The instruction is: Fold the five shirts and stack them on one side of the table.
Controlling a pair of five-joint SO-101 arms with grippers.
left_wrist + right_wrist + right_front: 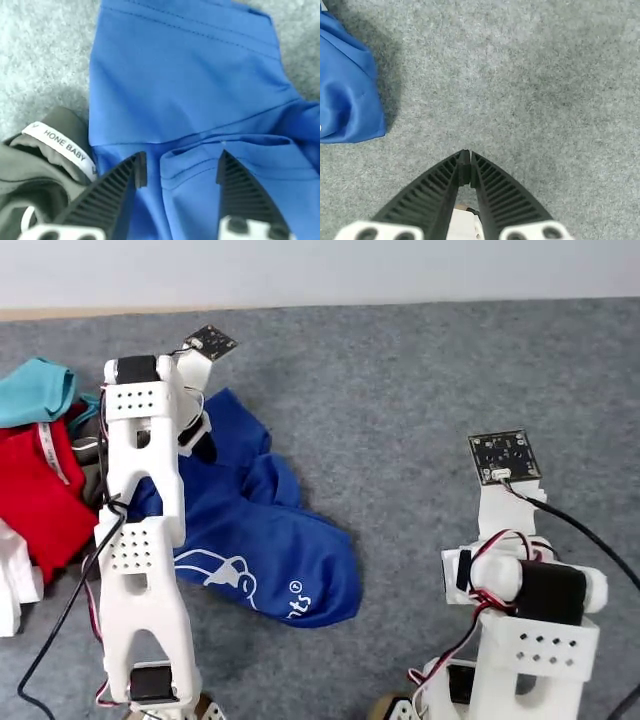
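A blue shirt [262, 536] lies crumpled on the grey carpet, left of centre. My left gripper [181, 167] hangs open just above its upper part, by a seam, with blue cloth [190, 75] between and beyond its fingers. In the high view the left arm [150, 500] stretches over that shirt's left edge. A pile of red [40, 495], teal [35, 390] and grey shirts lies at the far left. The grey shirt [35, 165] with a white neck label sits beside the left gripper. My right gripper [466, 165] is shut on nothing above bare carpet, well right of the blue shirt [347, 85].
A white garment [15, 575] lies at the left edge below the red one. The right arm's base [520, 630] stands at the lower right. Bare grey carpet [430, 390] spreads across the middle and the right of the table.
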